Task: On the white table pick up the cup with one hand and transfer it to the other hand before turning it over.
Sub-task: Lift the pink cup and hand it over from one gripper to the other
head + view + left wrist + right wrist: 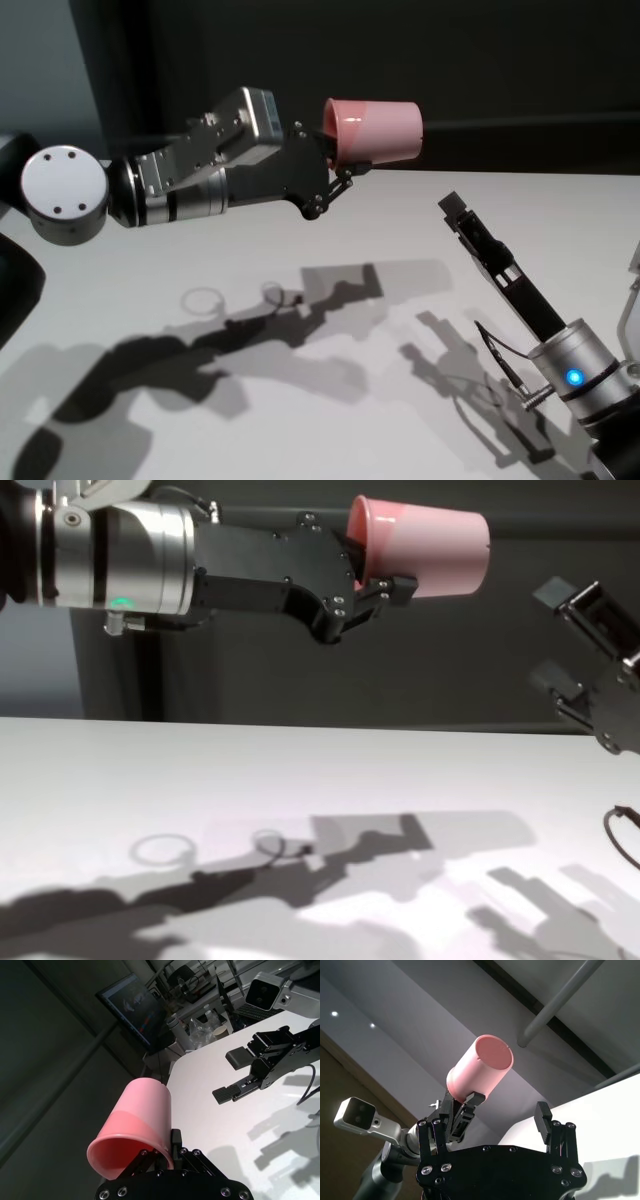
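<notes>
Head view: my left tool [335,165] is clamped on the rim of the pink cup [375,130], held sideways high above the white surface [300,240], base toward my wide-open right tool [470,225] waiting nearby.

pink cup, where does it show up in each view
Head view: cup top centre, held on its side by the left tool.
Left wrist view: lower left.
Right wrist view: upper centre, base toward camera.
Chest view: top right of centre.
Shared landmark: the open right tool.
</notes>
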### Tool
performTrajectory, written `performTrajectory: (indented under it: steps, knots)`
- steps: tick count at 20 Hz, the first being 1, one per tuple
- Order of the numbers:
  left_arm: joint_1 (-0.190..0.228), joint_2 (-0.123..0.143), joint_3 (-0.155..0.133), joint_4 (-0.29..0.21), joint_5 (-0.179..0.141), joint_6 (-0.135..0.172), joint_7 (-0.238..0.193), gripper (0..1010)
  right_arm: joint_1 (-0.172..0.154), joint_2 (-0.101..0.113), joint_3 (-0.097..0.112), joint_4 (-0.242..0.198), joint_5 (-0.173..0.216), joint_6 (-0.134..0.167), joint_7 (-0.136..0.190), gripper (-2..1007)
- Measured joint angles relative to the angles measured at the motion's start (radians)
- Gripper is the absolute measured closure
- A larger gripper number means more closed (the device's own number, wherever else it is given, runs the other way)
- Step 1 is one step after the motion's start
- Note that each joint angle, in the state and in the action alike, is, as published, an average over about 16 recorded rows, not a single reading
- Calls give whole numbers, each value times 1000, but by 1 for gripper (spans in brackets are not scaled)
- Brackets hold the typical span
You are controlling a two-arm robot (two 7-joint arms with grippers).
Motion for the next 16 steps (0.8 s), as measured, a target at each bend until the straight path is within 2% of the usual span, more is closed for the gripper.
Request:
performTrajectory:
  steps: [8, 16]
  knots:
    - [0, 0, 0, 0, 0, 0, 0, 957, 45, -7, -15, 52, 60, 12, 45, 3]
    - [0, 0, 0, 0, 0, 0, 0, 957, 94, -14, -31, 95, 97, 11, 61, 3]
